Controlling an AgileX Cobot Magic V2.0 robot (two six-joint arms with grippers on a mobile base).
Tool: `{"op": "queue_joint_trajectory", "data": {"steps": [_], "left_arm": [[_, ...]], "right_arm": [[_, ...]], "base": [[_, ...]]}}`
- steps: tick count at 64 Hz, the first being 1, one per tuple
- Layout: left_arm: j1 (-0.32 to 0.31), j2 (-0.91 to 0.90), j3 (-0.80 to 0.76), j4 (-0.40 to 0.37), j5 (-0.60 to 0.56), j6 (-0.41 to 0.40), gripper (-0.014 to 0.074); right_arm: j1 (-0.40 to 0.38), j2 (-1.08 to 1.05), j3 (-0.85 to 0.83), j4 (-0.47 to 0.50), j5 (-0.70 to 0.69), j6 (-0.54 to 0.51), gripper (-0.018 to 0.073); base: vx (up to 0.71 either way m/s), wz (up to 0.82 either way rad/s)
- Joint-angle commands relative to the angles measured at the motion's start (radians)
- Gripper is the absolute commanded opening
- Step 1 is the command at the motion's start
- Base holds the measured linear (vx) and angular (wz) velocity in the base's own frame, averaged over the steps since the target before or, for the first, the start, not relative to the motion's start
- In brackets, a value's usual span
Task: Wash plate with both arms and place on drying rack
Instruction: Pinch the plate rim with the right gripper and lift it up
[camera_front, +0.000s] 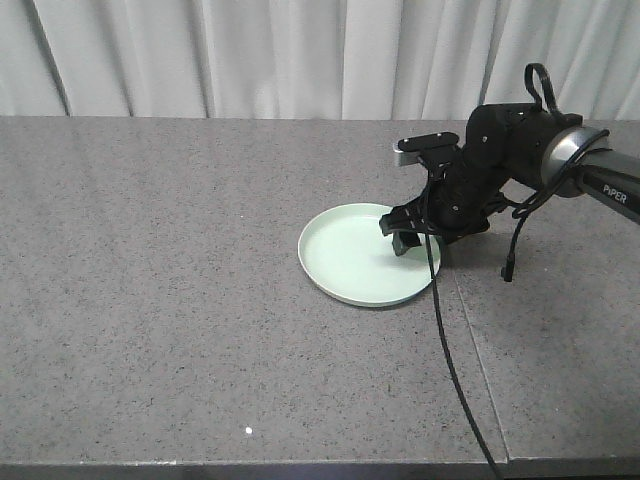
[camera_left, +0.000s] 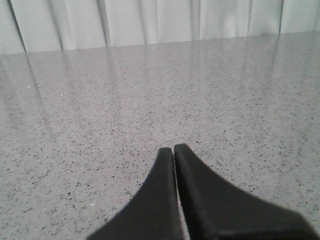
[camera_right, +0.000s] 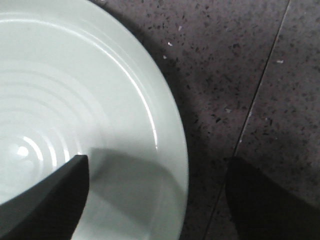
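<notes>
Plate (camera_front: 350, 255) on counter (camera_front: 150, 250), right gripper (camera_right: 157, 165) straddling rim

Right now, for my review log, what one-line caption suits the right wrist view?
Open right hand straddles the rim of the mint-green plate on a speckled grey countertop, one finger each side.

The plate (camera_front: 350, 255) is pale mint-green, round and shallow, with a low rim and faint rings in its glossy well. It lies flat on the grey speckled counter (camera_front: 150, 300), a little right of the middle. The black right arm (camera_front: 500, 160) reaches in from the right and tips down at the plate's right edge. The right fingers (camera_right: 50, 205) are spread wide across the rim, one over the well, the other outside it. The left fingers (camera_left: 165, 190) are pressed together, low over the counter.
</notes>
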Motion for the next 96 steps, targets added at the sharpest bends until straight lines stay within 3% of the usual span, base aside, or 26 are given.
{"op": "queue_joint_trajectory", "data": {"steps": [1,11,27,49,80,96], "left_arm": [[0.003,-0.015,-0.024,-0.002,-0.073,-0.009,-0.0006],[0.003,-0.015,-0.024,-0.002,-0.073,-0.009,-0.0006],[0.003,-0.015,-0.024,-0.002,-0.073,-0.009,-0.0006],[0.003,-0.015,-0.024,-0.002,-0.073,-0.009,-0.0006],[0.003,-0.015,-0.024,-0.002,-0.073,-0.009,-0.0006],[0.003,-0.015,-0.024,-0.002,-0.073,-0.009,-0.0006]], "right_arm": [[-0.004,-0.054,-0.032,-0.005,-0.006,0.002,0.0506],[-0.004,-0.054,-0.032,-0.024,0.003,0.019,0.0375],[-0.004,-0.054,-0.032,-0.056,0.028,0.032,-0.0011],[-0.004,-0.100,-0.033,-0.055,0.043,0.028,-0.0005],[-0.005,-0.449,-0.012,0.016,0.082,-0.017,-0.0001],[-0.005,-0.737,0.187,0.066,0.030,-0.019,-0.0001]], "base": [[0.00,0.00],[0.00,0.00],[0.00,0.00],[0.00,0.00],[0.00,0.00],[0.00,0.00]]}}
